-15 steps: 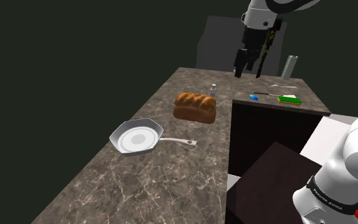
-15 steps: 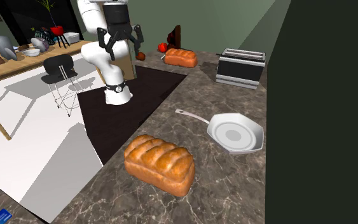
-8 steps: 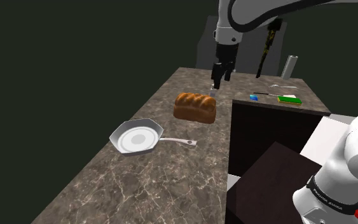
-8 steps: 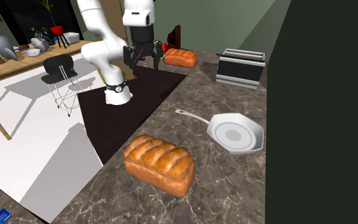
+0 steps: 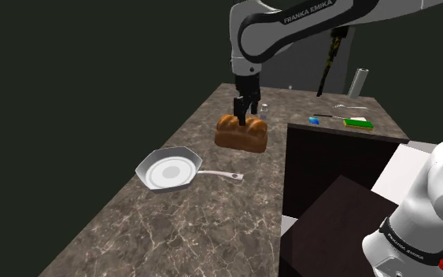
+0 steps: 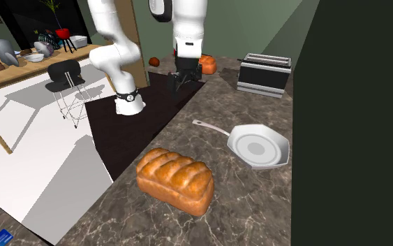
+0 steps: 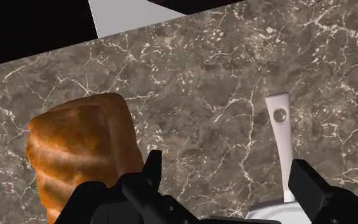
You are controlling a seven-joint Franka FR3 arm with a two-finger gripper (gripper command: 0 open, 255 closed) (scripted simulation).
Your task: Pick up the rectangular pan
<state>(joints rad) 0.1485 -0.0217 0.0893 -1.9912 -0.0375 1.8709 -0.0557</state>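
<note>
Change: a second ago my fingers [image 5: 246, 118] hung high on my stand's side of the tabletop [image 5: 212, 212], at 2 o'clock of the loaf [image 5: 241, 132] in the shoulder view. They have since swung across and down, and now hang high and well apart from the loaf, only overlapping its 12 o'clock edge in the shoulder view.
Unchanged: the pan [image 5: 168, 171] and the loaf lie where they lay.
Fingers: spread apart, with nothing between them and touching nothing.
Pan: eight-sided and pale, not rectangular. It lies flat on the tabletop at 8 o'clock of the loaf in the shoulder view and at 2 o'clock of it in the second exterior view. It is near the loaf but apart from it.
Handle [image 7: 279, 137]: in the wrist view it lies on the tabletop ahead of one finger, with the loaf ahead of the other. In the shoulder view it points from the pan toward 3 o'clock.
Meaning: in my judgement the approach is under way and the grasp has not begun. The swing has closed most of the gap. The remaining travel runs toward 8 o'clock in the shoulder view, and the loaf is the thing to clear on the way.
Surface: dark brown marble with pale veins, level. A toaster [image 6: 264, 73] stands at 12 o'clock of the pan in the second exterior view.
Room: dull green wall [image 6: 257, 21] and pale floor [image 6: 41, 161]. My dark stand [image 6: 139, 129] butts against the tabletop's edge, and a chair [image 6: 65, 73] stands at 9 o'clock of it.
</note>
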